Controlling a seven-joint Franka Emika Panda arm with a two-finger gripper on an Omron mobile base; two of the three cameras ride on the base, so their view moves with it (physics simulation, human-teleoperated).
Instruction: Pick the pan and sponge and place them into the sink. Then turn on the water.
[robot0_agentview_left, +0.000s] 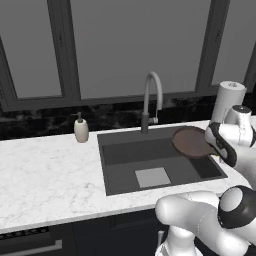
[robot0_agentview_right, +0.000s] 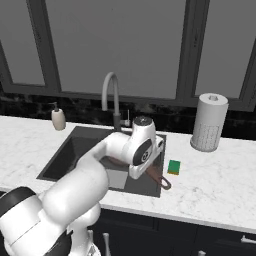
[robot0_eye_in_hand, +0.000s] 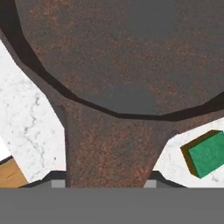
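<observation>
Where marble counter (robot0_agentview_left: 45, 175) ends, windows (robot0_agentview_left: 135, 45).

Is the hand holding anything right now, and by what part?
It appears to hold the pan by its handle, which runs straight into the hand; the pan hangs over the sink's right side. The fingertips themselves are hidden.

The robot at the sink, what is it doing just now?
The arm's gripper appears to grip the pan by its handle and hold it over the right end of the sink. The sponge lies on the counter right of the basin, not yet picked. The faucet runs no water.
</observation>
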